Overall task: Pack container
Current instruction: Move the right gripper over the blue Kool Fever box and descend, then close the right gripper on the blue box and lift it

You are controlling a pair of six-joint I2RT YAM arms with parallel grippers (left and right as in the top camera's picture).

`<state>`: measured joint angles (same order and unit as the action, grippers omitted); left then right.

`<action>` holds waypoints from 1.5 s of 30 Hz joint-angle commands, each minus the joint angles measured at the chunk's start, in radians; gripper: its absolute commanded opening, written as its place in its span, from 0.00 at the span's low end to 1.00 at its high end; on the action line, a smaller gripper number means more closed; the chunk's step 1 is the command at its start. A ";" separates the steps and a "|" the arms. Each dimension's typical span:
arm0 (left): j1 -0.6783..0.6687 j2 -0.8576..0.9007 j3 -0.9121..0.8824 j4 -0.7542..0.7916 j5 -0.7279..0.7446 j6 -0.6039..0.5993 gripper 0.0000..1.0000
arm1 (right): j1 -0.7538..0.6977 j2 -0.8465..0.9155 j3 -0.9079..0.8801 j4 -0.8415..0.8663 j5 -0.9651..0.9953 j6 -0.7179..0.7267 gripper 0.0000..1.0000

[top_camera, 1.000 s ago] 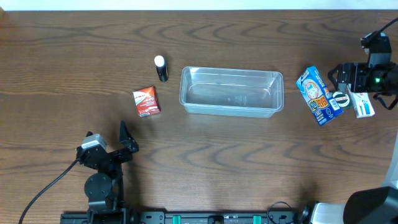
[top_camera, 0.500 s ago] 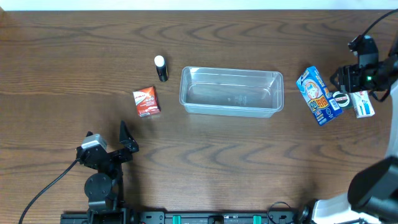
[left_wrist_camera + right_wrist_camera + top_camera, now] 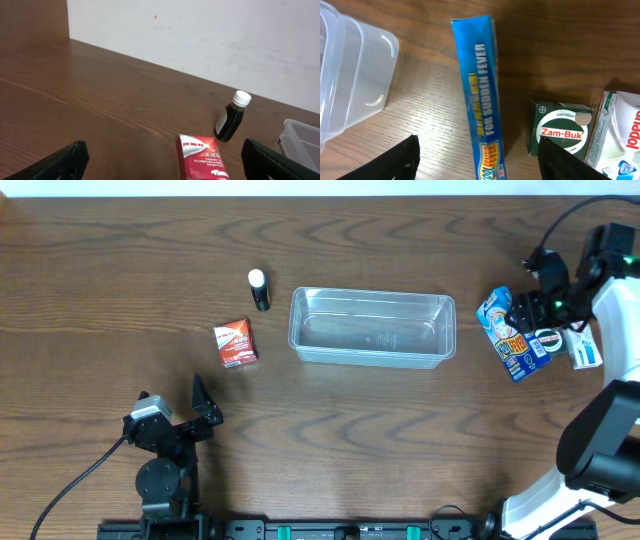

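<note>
The right gripper (image 3: pixel 480 152) has swung over the blue box (image 3: pixel 476 75), jaws spread (left gripper (image 3: pixel 162 160) likewise).

The container (image 3: pixel 372 327) is open from above. Bare table (image 3: pixel 400 440) runs wide along its near side. To its left, the red box (image 3: pixel 235 343) and the white-capped dark bottle (image 3: pixel 260 290) stand near each other but apart, with passable wood between them and the container wall. To its right, the blue box (image 3: pixel 480 95) has free wood on its container side. Only a narrow strip separates it from the Zam-Buk box (image 3: pixel 560 132), which touches the white box (image 3: pixel 620 130).
</note>
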<state>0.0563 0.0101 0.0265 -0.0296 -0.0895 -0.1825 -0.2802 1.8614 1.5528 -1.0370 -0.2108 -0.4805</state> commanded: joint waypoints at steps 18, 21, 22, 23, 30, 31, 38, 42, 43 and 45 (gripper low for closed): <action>0.002 -0.006 -0.023 -0.034 -0.027 0.006 0.98 | 0.053 0.039 -0.053 0.006 0.171 -0.014 0.68; 0.002 -0.006 -0.023 -0.034 -0.027 0.006 0.98 | 0.051 0.039 -0.062 0.012 0.171 -0.014 0.67; 0.002 -0.006 -0.023 -0.034 -0.027 0.006 0.98 | 0.051 0.039 -0.068 0.016 0.171 -0.014 0.66; 0.002 -0.006 -0.023 -0.034 -0.027 0.006 0.98 | 0.051 0.039 -0.072 0.021 0.170 -0.014 0.67; 0.002 -0.006 -0.023 -0.034 -0.027 0.006 0.98 | 0.051 0.039 -0.098 0.061 0.172 -0.014 0.65; 0.002 -0.006 -0.023 -0.034 -0.027 0.006 0.98 | 0.051 0.039 -0.098 0.061 0.180 -0.014 0.61; 0.002 -0.006 -0.023 -0.034 -0.027 0.006 0.98 | 0.051 0.039 -0.098 0.062 0.196 -0.006 0.46; 0.002 -0.006 -0.023 -0.034 -0.027 0.006 0.98 | 0.051 0.039 -0.098 0.063 0.196 -0.004 0.45; 0.002 -0.006 -0.023 -0.034 -0.027 0.006 0.98 | 0.051 0.039 -0.098 0.063 0.195 -0.003 0.45; 0.002 -0.006 -0.023 -0.034 -0.027 0.006 0.98 | 0.051 0.039 -0.103 0.071 0.196 0.005 0.45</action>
<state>0.0563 0.0105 0.0265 -0.0296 -0.0895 -0.1825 -0.2314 1.8915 1.4620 -0.9737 -0.0246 -0.4839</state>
